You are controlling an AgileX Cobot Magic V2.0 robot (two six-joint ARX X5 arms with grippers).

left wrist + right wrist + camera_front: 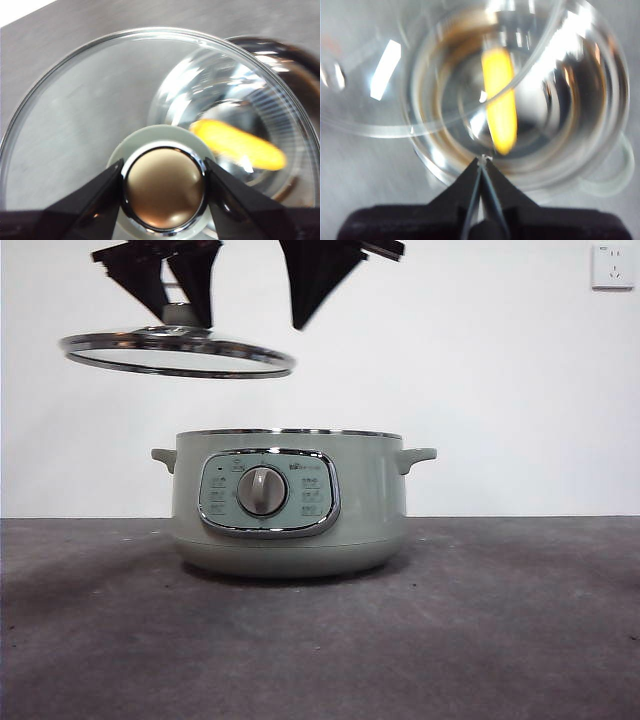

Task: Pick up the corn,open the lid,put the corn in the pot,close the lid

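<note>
The glass lid (175, 352) hangs in the air above and to the left of the sage-green pot (290, 505), slightly tilted. My left gripper (180, 308) is shut on the lid's knob (164, 190), with one jaw on each side of it. The pot stands uncovered on the table. The yellow corn (500, 100) lies on the shiny bottom inside the pot; the left wrist view shows the corn (237, 145) through the lid's glass (75, 110). My right gripper (300, 318) hovers above the pot's middle, shut and empty, its tips (482, 160) pressed together.
The pot sits mid-table on a dark grey surface (500, 640), with its dial (262, 490) facing the front camera and small handles on both sides. A white wall stands behind it, with a socket (611, 265) at the top right.
</note>
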